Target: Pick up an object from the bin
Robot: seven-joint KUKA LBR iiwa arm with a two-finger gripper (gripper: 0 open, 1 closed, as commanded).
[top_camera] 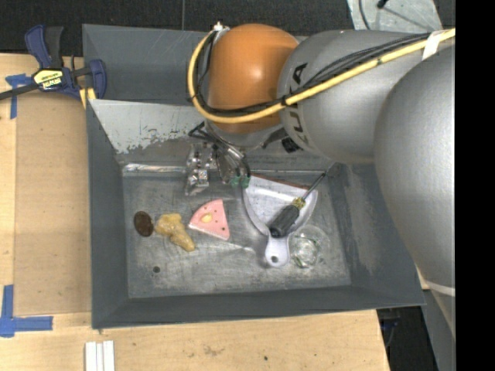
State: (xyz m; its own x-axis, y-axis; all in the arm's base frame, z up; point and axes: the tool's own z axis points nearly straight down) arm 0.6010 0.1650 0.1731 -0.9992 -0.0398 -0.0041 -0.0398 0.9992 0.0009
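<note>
**Gripper parked just behind the pink wedge, nothing grabbed yet**

Standing at the grey bin [104, 238], the stuff closest to me is a clear glassy lump [305, 250] and a white scoop [272, 253], around 4 o'clock on the floor. A black-handled tool [285, 219] lies across the scoop, long axis running roughly 1 to 7. Over at 9 o'clock there's a brown disc [143, 222] right beside a knobbly tan lump [176, 232].

Pretty much dead centre is a pink wedge [211, 219], point aimed at 9, broad edge at 3.

Further back, the gripper [201, 168] hangs near the far wall, under the orange wrist cover [247, 68]. Honestly can't tell if it's apart or together from here, and there's nothing obvious in it.

The wedge sits just toward 6 o'clock from it and is easily the nearest thing. My guess is the next move calls for a short shift forward and down, closing across the wedge's 12-to-6 width.
</note>
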